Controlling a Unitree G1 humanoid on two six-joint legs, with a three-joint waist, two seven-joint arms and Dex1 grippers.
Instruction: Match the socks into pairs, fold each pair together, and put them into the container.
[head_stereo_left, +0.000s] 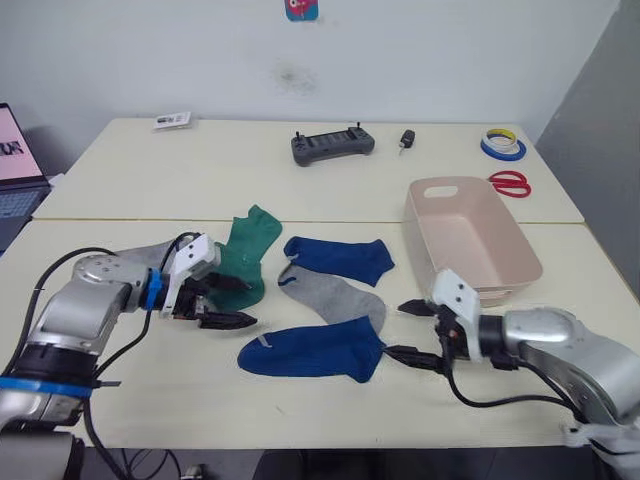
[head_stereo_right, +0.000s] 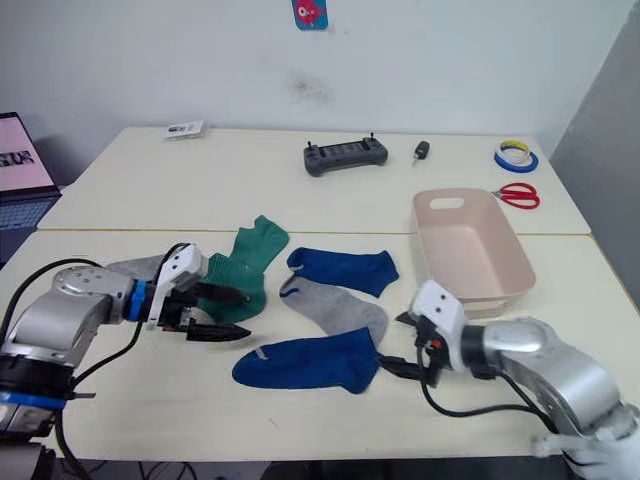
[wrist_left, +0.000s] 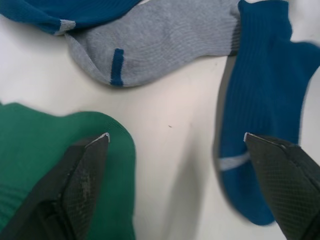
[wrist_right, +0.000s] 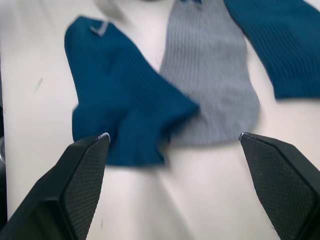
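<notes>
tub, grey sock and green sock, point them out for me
tub (head_stereo_left: 520, 262), left eye view, near right wall
grey sock (head_stereo_left: 335, 295), left eye view, middle of the foot
green sock (head_stereo_left: 250, 245), left eye view, mid body

Ribbed knit socks (wrist_left: 165, 45) — matt cloth

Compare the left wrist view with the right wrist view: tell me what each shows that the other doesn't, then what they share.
Left wrist alone: the soft green sock under one fingertip of the open left end effector, and the blue cuff mark on the grey sock. Right wrist alone: the open right end effector. Both share the grey sock lying between two dark blue socks on the pale tabletop.
</notes>
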